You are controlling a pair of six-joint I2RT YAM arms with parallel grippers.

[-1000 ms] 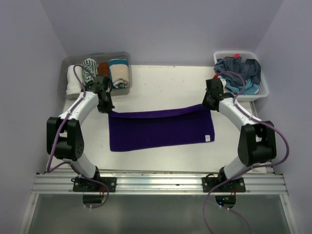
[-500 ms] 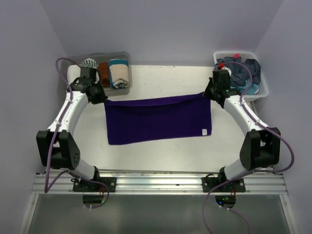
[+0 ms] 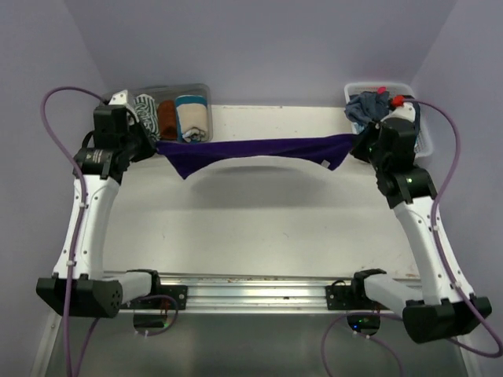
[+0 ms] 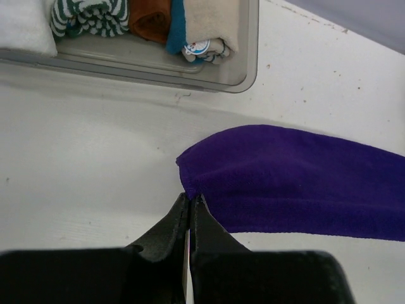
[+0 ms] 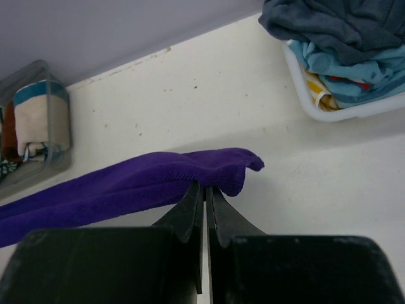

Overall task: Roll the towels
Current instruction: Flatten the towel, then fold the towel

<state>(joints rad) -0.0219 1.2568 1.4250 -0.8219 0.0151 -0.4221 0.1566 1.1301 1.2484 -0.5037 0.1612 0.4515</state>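
A deep purple towel [image 3: 251, 151] hangs stretched in the air across the back of the table, sagging between both arms. My left gripper [image 3: 155, 146] is shut on its left corner, and in the left wrist view the left gripper [image 4: 190, 197] pinches the purple towel [image 4: 297, 180] at its edge. My right gripper [image 3: 354, 146] is shut on the right corner; the right wrist view shows the right gripper [image 5: 205, 187] clamped on the purple towel [image 5: 133, 183].
A clear plastic tub [image 3: 200, 94] at the back left holds rolled towels: white, green-patterned, rust-brown, cream-and-teal. A white lattice basket [image 3: 424, 145] at the back right holds a heap of navy and light blue towels. Walls close in on three sides.
Both arms rose and drew back and apart, lifting the purple towel off the table. It lay flat a second ago and now hangs taut in the air.
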